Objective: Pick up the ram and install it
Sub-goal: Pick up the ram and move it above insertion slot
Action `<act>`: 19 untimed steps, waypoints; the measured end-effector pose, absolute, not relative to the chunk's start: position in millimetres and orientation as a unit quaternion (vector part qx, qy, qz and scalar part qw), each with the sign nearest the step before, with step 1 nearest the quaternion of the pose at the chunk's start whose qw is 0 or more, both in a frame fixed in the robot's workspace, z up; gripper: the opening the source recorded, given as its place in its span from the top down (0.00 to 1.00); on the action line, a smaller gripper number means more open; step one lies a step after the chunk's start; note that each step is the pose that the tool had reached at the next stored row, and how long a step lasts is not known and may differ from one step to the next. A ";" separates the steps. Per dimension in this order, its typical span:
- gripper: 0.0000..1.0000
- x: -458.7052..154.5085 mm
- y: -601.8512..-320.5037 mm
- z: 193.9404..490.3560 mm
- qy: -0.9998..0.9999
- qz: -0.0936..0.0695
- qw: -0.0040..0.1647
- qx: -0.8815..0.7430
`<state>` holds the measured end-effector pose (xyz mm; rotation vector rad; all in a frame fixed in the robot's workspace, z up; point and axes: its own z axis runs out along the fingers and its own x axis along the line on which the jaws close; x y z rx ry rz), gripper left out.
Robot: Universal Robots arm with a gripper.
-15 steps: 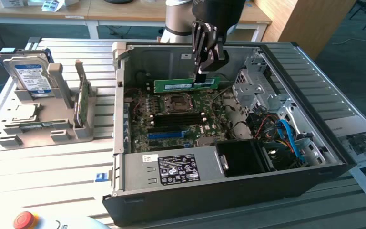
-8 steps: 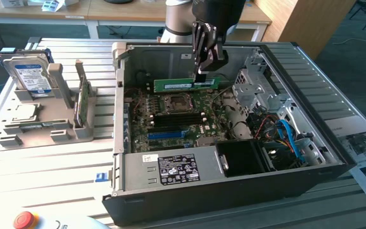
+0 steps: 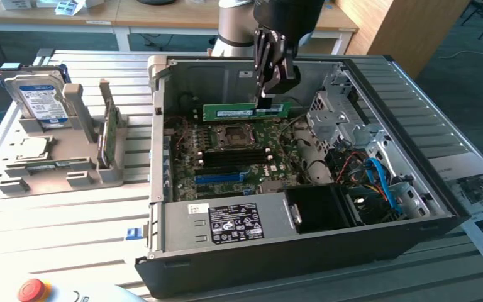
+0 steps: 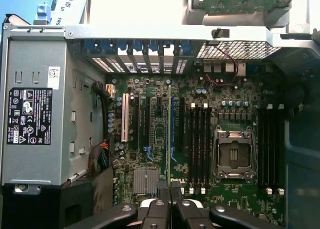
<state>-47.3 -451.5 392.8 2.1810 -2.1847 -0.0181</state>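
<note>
My gripper (image 3: 268,104) is shut on the ram (image 3: 233,112), a long thin green stick held level and on edge inside the open computer case (image 3: 309,251). The stick hangs above the motherboard, high over the area between the blue slot and the near bank of black memory slots (image 3: 233,158). In the wrist view the ram (image 4: 170,134) appears edge-on as a thin line running out from my gripper (image 4: 170,199). It lines up beside a bank of black memory slots (image 4: 197,139). The CPU socket (image 4: 233,154) lies past those slots.
A grey holder at the exterior view's left carries a silver hard drive (image 3: 42,100), an upright green card (image 3: 107,129) and a chip (image 3: 32,148). The power supply (image 3: 224,220) fills the case's near corner. Drive cage and blue cables (image 3: 380,182) crowd the right side.
</note>
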 end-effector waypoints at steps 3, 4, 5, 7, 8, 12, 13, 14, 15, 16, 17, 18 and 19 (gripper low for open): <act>0.88 -46.9 -451.5 392.7 -0.707 -0.006 0.027 0.706; 0.88 -46.4 -451.2 392.5 -0.707 -0.006 0.027 0.706; 0.88 -46.0 -450.8 392.4 -0.707 -0.006 0.027 0.706; 0.88 -45.1 -449.4 392.2 -0.707 -0.006 0.027 0.706; 0.88 -44.8 -448.5 392.0 -0.708 -0.006 0.027 0.706; 0.88 -43.5 -444.3 391.5 -0.707 -0.006 0.027 0.706; 0.88 -43.2 -442.8 391.3 -0.707 -0.006 0.027 0.706; 0.88 -42.9 -441.5 391.2 -0.707 -0.006 0.027 0.706; 0.88 -42.6 -440.1 391.0 -0.707 -0.006 0.027 0.706; 0.88 -42.3 -438.7 390.9 -0.707 -0.006 0.027 0.706; 0.88 -42.0 -437.2 390.7 -0.707 -0.006 0.027 0.706; 0.88 -41.7 -435.8 390.6 -0.707 -0.006 0.027 0.706; 0.88 -41.4 -434.3 390.4 -0.707 -0.006 0.027 0.706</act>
